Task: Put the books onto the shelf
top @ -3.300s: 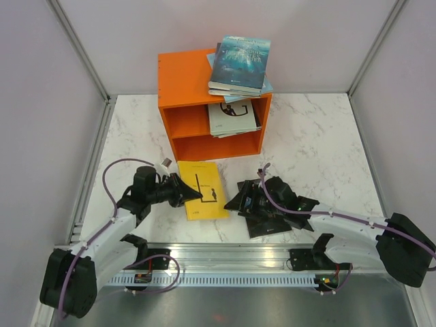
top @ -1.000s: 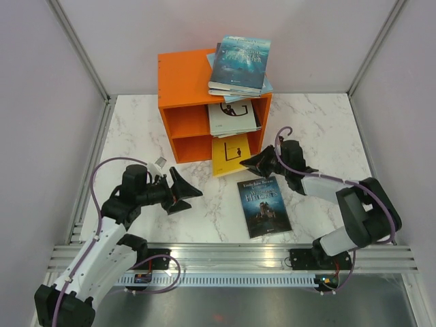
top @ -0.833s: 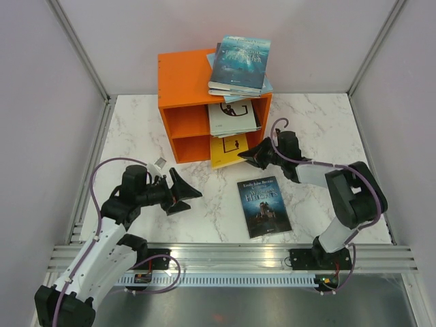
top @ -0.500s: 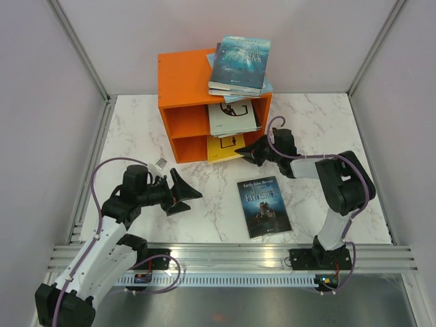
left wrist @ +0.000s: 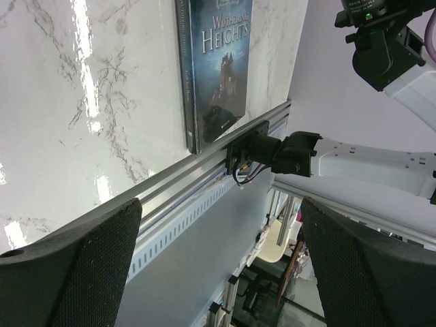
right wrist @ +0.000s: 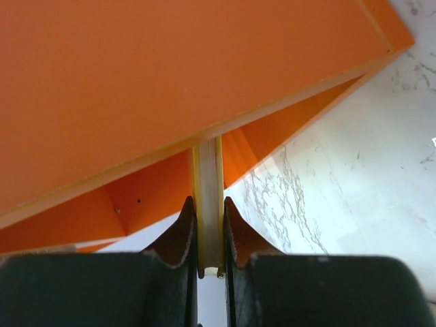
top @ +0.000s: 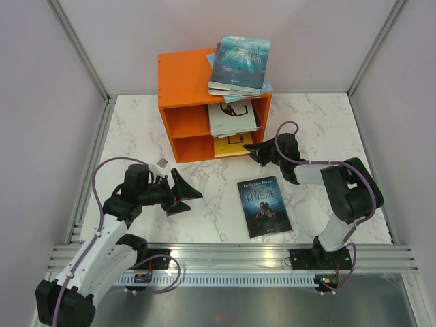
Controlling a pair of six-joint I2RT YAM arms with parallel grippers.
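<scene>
The orange shelf (top: 185,82) stands at the back of the table, with a stack of books (top: 238,63) on its top and more books (top: 231,117) in its upper compartment. My right gripper (top: 252,151) is shut on the edge of a yellow book (top: 230,144), which lies mostly inside the lower compartment. In the right wrist view the yellow book (right wrist: 207,170) runs from between the fingers under the shelf (right wrist: 170,75). A dark blue book (top: 264,206) lies flat on the table. My left gripper (top: 185,193) is open, left of the dark blue book (left wrist: 218,61), holding nothing.
Marble table top (top: 313,129) with walls on three sides. A metal rail (top: 231,255) runs along the near edge, carrying both arm bases. The right arm's elbow (top: 351,194) stands over the table's right side.
My right gripper has pushed the yellow book from in front of the shelf into the lower compartment. The left arm and the dark blue book have stayed put.
</scene>
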